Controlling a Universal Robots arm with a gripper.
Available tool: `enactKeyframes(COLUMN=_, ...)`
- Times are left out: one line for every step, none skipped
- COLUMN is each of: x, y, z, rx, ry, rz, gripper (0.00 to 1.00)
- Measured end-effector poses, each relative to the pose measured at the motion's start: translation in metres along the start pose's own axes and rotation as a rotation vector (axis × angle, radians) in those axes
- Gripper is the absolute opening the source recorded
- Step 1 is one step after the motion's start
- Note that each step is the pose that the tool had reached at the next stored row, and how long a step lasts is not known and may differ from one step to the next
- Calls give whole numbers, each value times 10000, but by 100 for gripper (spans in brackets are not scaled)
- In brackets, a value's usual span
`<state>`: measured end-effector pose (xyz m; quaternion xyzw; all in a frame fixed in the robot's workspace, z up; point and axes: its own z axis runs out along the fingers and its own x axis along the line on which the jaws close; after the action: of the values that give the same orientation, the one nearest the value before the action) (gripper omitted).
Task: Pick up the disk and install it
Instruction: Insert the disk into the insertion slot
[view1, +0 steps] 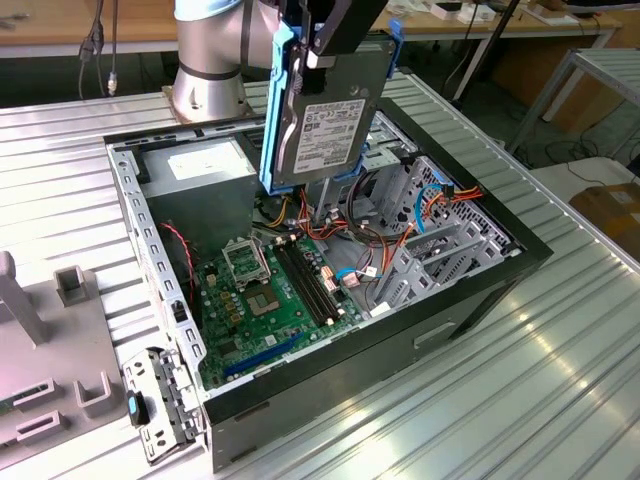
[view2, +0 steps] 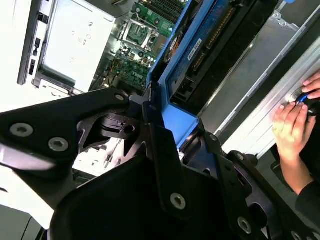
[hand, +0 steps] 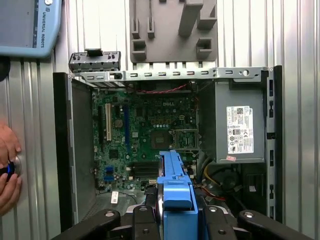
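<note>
Exterior view shows the claw (view1: 325, 48) closed on the top edge of the disk (view1: 322, 125). The disk hangs under it, nearly upright, with blue bracket on 2 sides. Its lower edge is over the open computer case (view1: 150, 250), with free air around it. Inside the case are 1 green circuit board (view1: 275, 295), 1 grey power box (view1: 200, 170) and coloured cables (view1: 400, 225). In the first wrist view a person's hand (hand: 7, 170) is beside the case.
</note>
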<state>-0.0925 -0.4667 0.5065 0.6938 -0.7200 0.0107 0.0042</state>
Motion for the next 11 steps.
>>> enactKeyframes(x=25, y=-1, z=0, rx=0, ry=1, rz=1, gripper=37)
enactKeyframes(x=53, y=-2, z=0, rx=-1, ry=2, rz=0, gripper=37)
enactKeyframes(x=86, y=-3, z=1, rx=0, ry=1, rz=1, gripper=37)
enactKeyframes(x=161, y=-6, z=4, rx=0, ry=1, rz=0, gripper=37)
enactKeyframes(x=228, y=-9, z=4, rx=-1, ry=13, rz=0, gripper=37)
enactKeyframes(x=267, y=-10, z=6, rx=0, ry=28, rz=0, gripper=37)
enactKeyframes(x=293, y=-11, z=7, rx=1, ry=42, rz=0, gripper=37)
enactKeyframes(x=326, y=-12, z=7, rx=2, ry=70, rz=0, gripper=37)
enactKeyframes(x=353, y=-16, z=9, rx=3, ry=106, rz=-1, gripper=37)
enactKeyframes(x=359, y=-50, z=13, rx=4, ry=126, rz=0, gripper=37)
enactKeyframes(x=358, y=-87, z=14, rx=5, ry=131, rz=0, gripper=37)
